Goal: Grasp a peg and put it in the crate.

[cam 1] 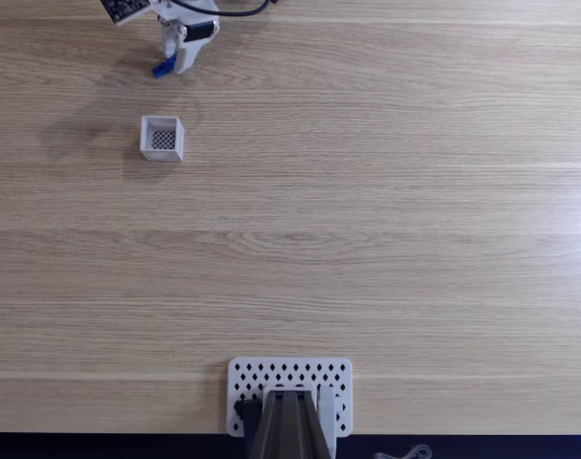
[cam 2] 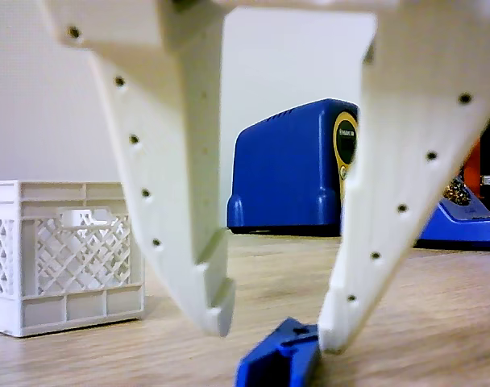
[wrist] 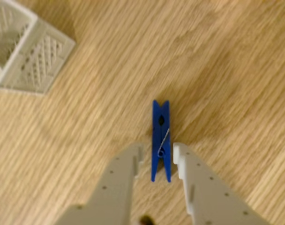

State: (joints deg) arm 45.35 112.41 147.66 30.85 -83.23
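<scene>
Looking down in the fixed view, the gripper [cam 1: 173, 63] sits at the far top left of the wooden table [cam 1: 386, 220], with a bit of the blue peg [cam 1: 162, 69] poking out at its left side. Just below it stands the crate [cam 1: 162, 138], small, white and open-topped; its dark mesh floor shows bare, so nothing lies inside. At the bottom edge a white plate [cam 1: 243, 375] with diamond holes carries a dark post [cam 1: 289, 426].

From the low other view, the two white fingers [cam 2: 184, 218] hang spread apart, tips just above the wood. The peg [cam 2: 279, 359] lies on the table at the foot of the right finger, perhaps touching it, though the blur makes that hard to judge. The crate [cam 2: 64, 254] stands off to the left, apart from both. A blue box [cam 2: 289, 177] sits behind.

Down the wrist view, the gripper [wrist: 160, 154] straddles the peg [wrist: 161, 140], a blue clothespin with a wire spring, lying flat on the wood. Slim gaps show on both sides, so the jaws are not yet pinching it. The crate [wrist: 37, 61] sits in the upper left corner.
</scene>
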